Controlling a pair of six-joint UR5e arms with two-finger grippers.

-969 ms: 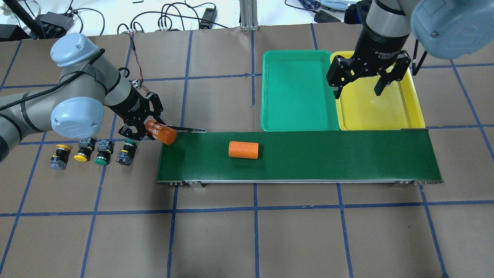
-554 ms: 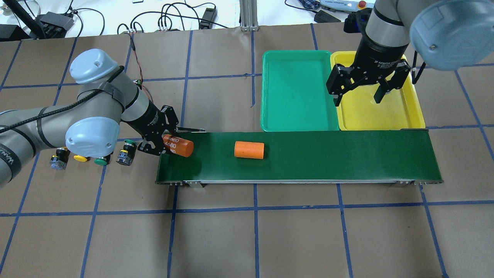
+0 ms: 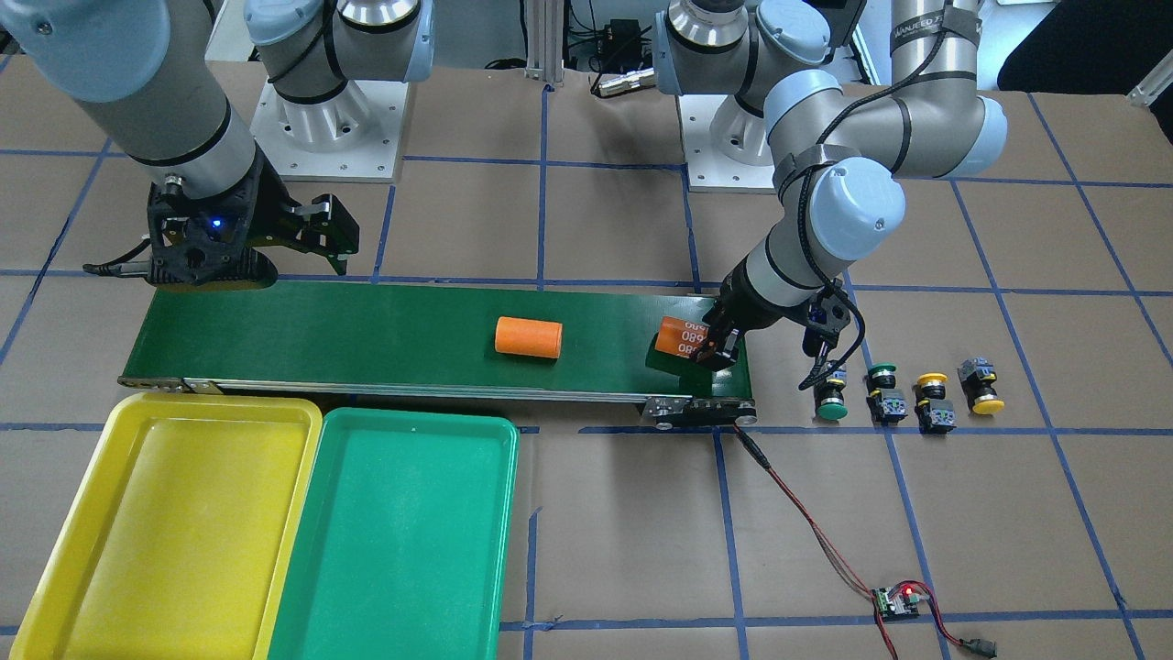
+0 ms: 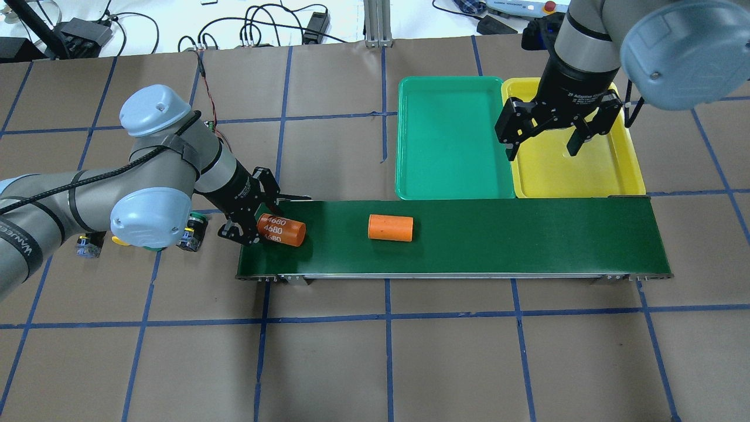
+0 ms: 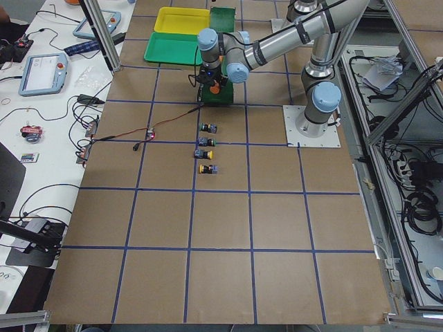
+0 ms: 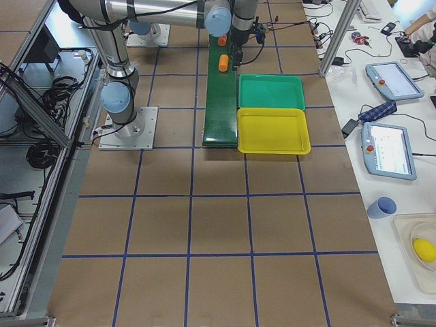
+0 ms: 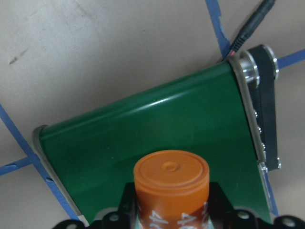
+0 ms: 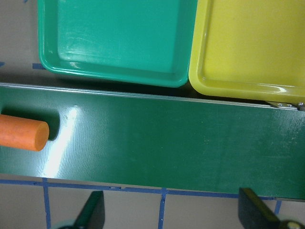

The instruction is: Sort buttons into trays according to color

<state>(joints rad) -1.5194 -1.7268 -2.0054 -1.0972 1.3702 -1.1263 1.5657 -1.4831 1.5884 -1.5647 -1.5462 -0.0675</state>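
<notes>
Two trays, yellow tray against green tray, lie nearest. Beyond, four buttons sit in a row on the table just beside the left gripper, long axes across the row, caps facing mixed ways. That gripper is letting go of a 4680 cylinder; the right gripper gapes wide.

Long dark-green conveyor belt on a brown table gridded with blue tape, plain orange cylinder lying mid-belt, orange cylinder marked "4680" at one end, small circuit board on a red wire.
</notes>
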